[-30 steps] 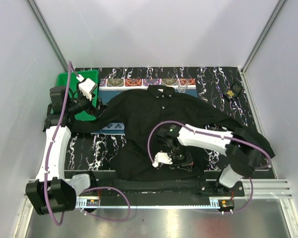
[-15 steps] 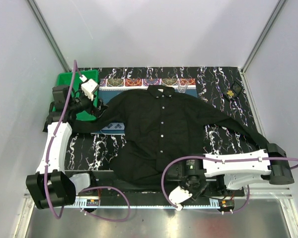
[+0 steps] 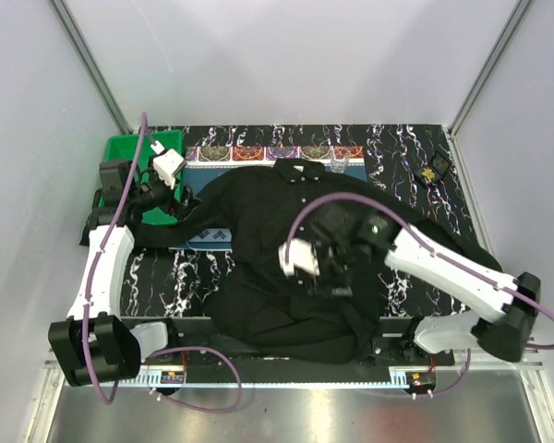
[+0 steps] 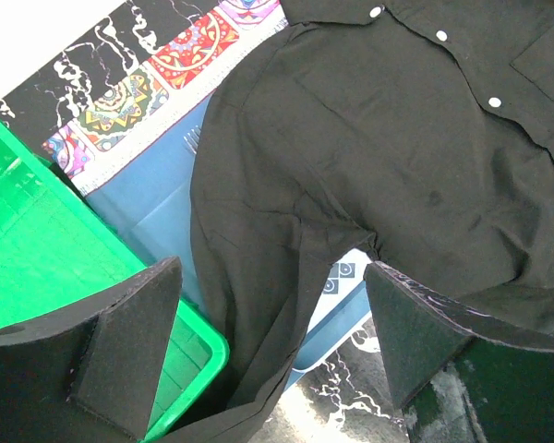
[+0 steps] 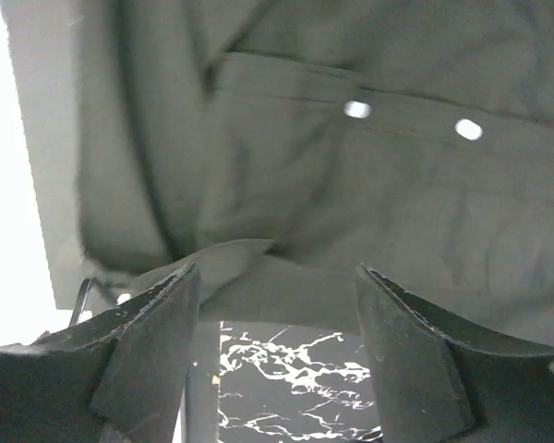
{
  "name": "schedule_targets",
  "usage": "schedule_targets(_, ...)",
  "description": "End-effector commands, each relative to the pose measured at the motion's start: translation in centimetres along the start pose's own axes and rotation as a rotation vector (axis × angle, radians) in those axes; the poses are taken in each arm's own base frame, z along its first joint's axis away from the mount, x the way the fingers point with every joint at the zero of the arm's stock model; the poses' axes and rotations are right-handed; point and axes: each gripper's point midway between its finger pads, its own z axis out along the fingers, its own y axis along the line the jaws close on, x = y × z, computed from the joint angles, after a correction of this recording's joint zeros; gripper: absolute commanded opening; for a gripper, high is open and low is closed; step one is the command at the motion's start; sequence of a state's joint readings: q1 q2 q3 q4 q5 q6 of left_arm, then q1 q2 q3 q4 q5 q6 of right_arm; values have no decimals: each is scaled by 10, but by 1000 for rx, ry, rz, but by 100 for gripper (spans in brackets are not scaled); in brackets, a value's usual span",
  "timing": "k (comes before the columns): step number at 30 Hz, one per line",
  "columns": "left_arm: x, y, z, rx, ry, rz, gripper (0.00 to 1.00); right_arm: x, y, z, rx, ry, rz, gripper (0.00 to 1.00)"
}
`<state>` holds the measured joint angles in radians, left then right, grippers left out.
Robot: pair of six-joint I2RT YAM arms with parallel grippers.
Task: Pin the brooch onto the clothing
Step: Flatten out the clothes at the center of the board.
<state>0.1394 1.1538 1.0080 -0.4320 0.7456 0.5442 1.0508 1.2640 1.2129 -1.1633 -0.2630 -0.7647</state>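
The left hand (image 4: pixel 270 286) and right hand (image 5: pixel 275 291) both gape, empty, over the shirt (image 3: pixel 277 217). The brooch (image 3: pixel 433 173) lies unpinned at two o'clock; a rumpled front may foul pinning.

The black marbled tabletop (image 3: pixel 415 148) carries the black shirt (image 3: pixel 286 221) spread across its centre, a green tray (image 3: pixel 120 152) at ten o'clock, a blue patterned placemat (image 3: pixel 258 152) at twelve beneath the collar, and the golden brooch (image 3: pixel 432 173) at two o'clock.
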Motion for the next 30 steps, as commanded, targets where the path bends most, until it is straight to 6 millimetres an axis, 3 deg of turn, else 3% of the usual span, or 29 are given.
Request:
schedule_targets(1, -20, 12, 2, -12, -52, -6, 86, 12, -49, 21, -79, -2, 307, 70)
schedule_targets(2, -24, 15, 1, -19, -58, -6, 86, 21, -55, 19, -102, 20, 366, 68)
schedule_targets(4, -24, 17, 2, -18, -57, -18, 86, 29, -55, 35, -189, 75, 434, 61)
schedule_targets(8, -22, 19, 4, -19, -57, -19, 86, 28, -53, 47, -259, 102, 526, 61)
schedule_targets(13, -20, 21, 8, -11, -54, -42, 86, 61, -55, 82, -245, 219, 553, 59)
schedule_targets(24, -20, 25, 9, -17, -57, -43, 86, 80, -47, 112, -274, 262, 568, 53)
schedule_targets(26, -21, 26, 10, -16, -59, -42, 86, 82, -44, 115, -294, 270, 566, 46)
schedule_targets(27, -21, 27, 9, -20, -56, -43, 86, 80, -43, 115, -310, 256, 562, 25)
schedule_targets(30, -20, 28, 8, -27, -54, -40, 86, 66, -29, 98, -373, 199, 511, 0)
